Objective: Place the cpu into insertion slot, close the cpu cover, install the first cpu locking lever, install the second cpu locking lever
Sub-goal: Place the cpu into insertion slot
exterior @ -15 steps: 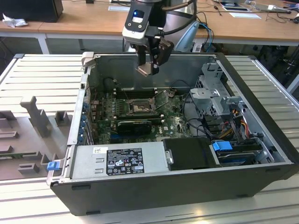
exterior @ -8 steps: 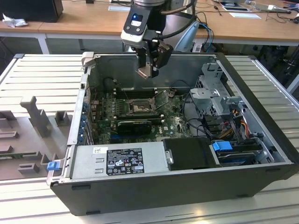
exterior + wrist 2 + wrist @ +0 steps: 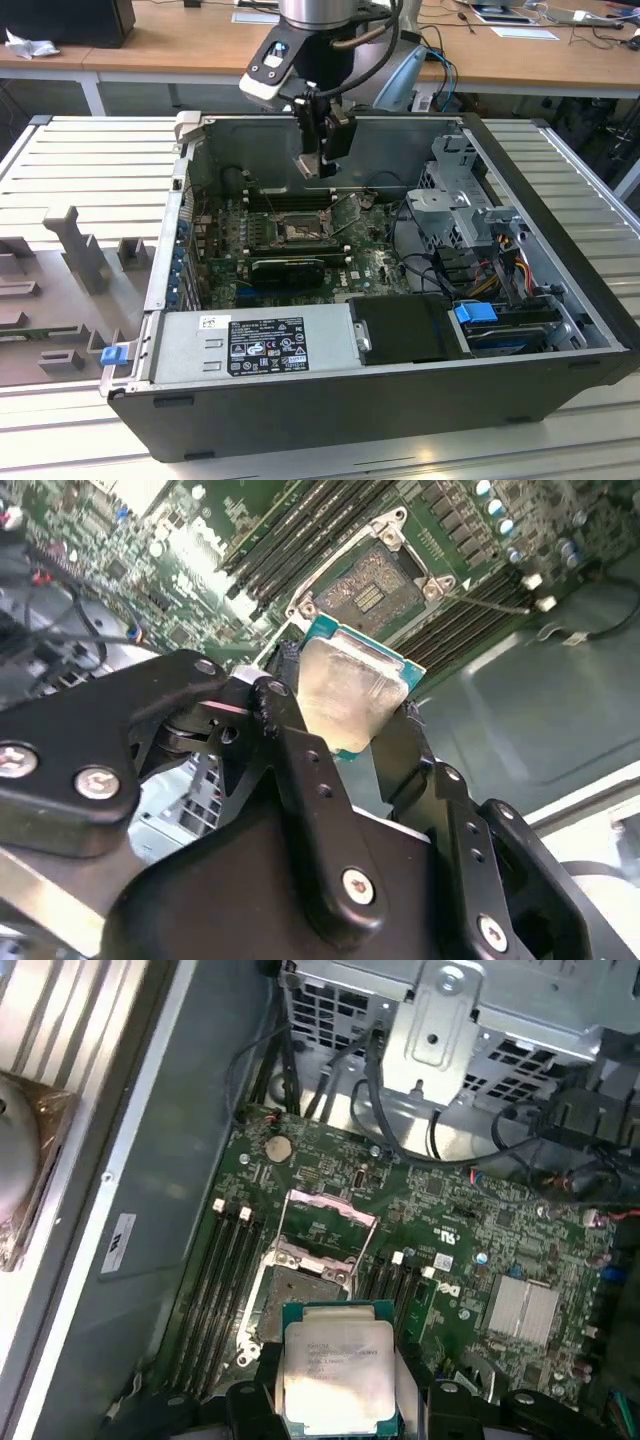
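Observation:
My gripper (image 3: 316, 160) hangs inside the open computer case, above the green motherboard (image 3: 365, 265), shut on the cpu (image 3: 311, 164). In both wrist views the cpu (image 3: 350, 692) (image 3: 338, 1375) shows as a pale silvery square with a green edge, pinched between the black fingers (image 3: 300, 770). The insertion slot (image 3: 290, 228) (image 3: 375, 585) (image 3: 298, 1295) lies below the chip with its dark centre uncovered. The cpu cover (image 3: 330, 1212) stands swung up at the slot's far edge. The chip is clear of the slot, held some way above it.
Long black memory slots (image 3: 225, 1280) flank the socket. A grey drive cage (image 3: 455, 205) and bundled cables (image 3: 500, 270) fill the exterior view's right. The power supply (image 3: 250, 345) sits at the front. A grey fixture (image 3: 70, 250) lies outside the case on the exterior view's left.

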